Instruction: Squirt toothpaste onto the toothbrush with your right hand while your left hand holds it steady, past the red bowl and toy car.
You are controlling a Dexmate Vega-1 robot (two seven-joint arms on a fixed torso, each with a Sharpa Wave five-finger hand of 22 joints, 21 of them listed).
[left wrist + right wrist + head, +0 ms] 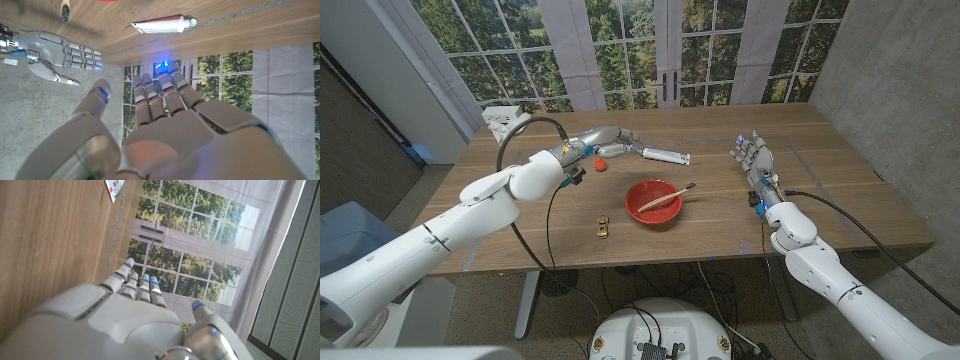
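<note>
Reaching across the table [840, 200], the left hand [605, 140] hovers empty, fingers straight, just short of the toothpaste [665, 156]. The right hand [757, 158] waits well apart, fingers spread, holding nothing. Nearer, the toothbrush [668, 197] lies across the red bowl [642, 213], beside the toy car [603, 227].

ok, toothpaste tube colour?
White tube with a red stripe along one edge and a pale teal cap; clearest in the left wrist view.

No legible text; toothpaste tube [161, 24] print perhaps too blurred.
</note>
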